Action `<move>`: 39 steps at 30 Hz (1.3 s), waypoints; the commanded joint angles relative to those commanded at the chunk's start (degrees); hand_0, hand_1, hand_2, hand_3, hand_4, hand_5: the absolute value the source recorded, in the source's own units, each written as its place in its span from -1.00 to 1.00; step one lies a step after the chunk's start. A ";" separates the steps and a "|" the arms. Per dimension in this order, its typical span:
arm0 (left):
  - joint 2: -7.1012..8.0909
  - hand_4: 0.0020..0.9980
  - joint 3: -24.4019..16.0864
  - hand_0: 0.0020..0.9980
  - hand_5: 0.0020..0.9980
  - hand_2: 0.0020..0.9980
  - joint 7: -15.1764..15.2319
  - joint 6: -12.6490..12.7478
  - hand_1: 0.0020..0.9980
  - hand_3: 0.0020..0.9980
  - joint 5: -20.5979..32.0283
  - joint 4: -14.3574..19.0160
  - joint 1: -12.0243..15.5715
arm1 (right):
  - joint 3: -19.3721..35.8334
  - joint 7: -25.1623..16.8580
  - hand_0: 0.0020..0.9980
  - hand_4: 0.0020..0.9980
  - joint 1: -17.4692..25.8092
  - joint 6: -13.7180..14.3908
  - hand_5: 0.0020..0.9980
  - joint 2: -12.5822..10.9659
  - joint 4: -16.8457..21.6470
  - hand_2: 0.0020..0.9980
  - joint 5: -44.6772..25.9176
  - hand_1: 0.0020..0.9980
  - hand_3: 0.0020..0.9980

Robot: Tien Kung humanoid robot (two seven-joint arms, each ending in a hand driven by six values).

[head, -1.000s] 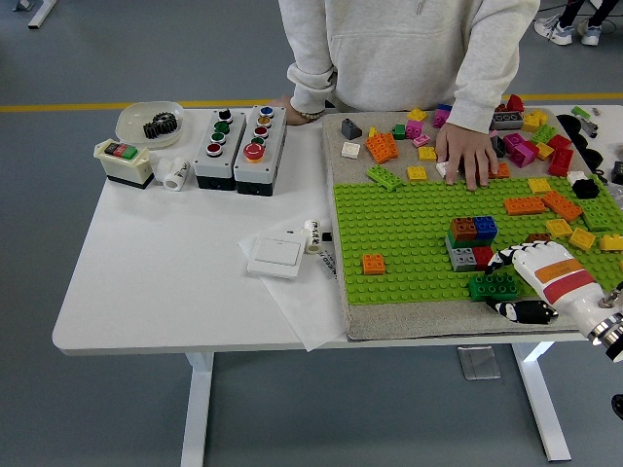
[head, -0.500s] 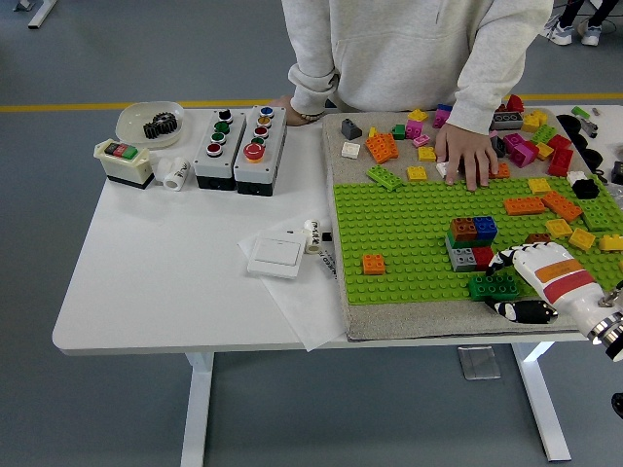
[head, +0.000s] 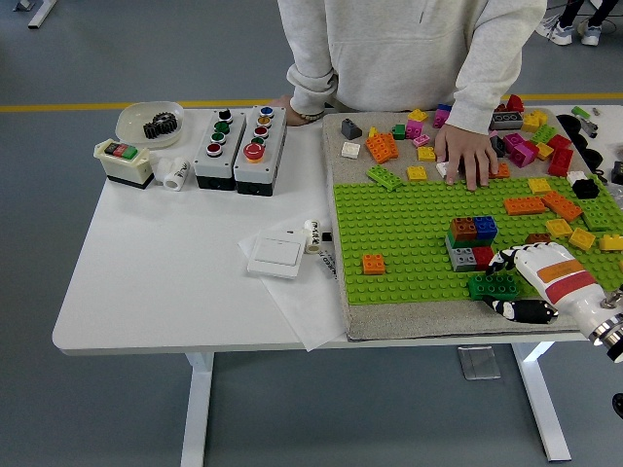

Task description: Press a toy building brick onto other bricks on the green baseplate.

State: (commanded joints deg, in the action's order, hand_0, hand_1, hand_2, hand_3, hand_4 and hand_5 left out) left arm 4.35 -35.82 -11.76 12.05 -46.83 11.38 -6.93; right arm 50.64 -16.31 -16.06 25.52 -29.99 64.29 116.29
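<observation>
The green baseplate (head: pixel 409 233) lies on a grey mat on the right half of the table. A small stack of brown, blue, green, grey and red bricks (head: pixel 470 243) stands on it at the right. My right hand (head: pixel 506 285), white with black fingertips, comes in from the lower right. It is shut on a dark green brick (head: pixel 494 286) held at the plate's near edge, just in front of the stack. A lone orange brick (head: pixel 373 264) sits on the plate at the near left. My left arm is out of view.
A person stands at the far side with one hand (head: pixel 467 156) resting flat on the mat among loose bricks (head: pixel 531 136). Two button boxes (head: pixel 240 136), a switch box (head: pixel 123 161), a bowl with a gear (head: pixel 151 124) and a white wall switch (head: pixel 275 256) lie to the left.
My right hand with the dark green brick has stayed in the same place. The person's hand has stayed where it was.
</observation>
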 joint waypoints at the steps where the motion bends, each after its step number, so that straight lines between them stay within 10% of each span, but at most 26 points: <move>1: 0.01 0.35 -0.03 0.48 0.25 0.50 -0.02 -0.01 0.49 0.22 -0.05 0.00 0.02 | -0.02 -0.07 0.00 0.54 0.00 0.02 -0.14 -0.02 -0.02 0.04 -0.07 -0.05 0.03; 39: 0.15 0.35 0.87 0.48 0.25 0.50 -0.04 -0.29 0.49 0.22 1.01 0.15 -0.46 | 0.81 -0.77 -0.04 0.57 -0.57 -2.55 -0.16 0.16 -0.84 0.05 -0.35 -0.03 0.05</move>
State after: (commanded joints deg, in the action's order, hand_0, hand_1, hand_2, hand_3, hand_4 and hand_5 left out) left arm 4.50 -34.95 -11.79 11.76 -45.82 11.52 -7.39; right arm 51.45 -17.09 -16.62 22.97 -29.84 63.45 115.94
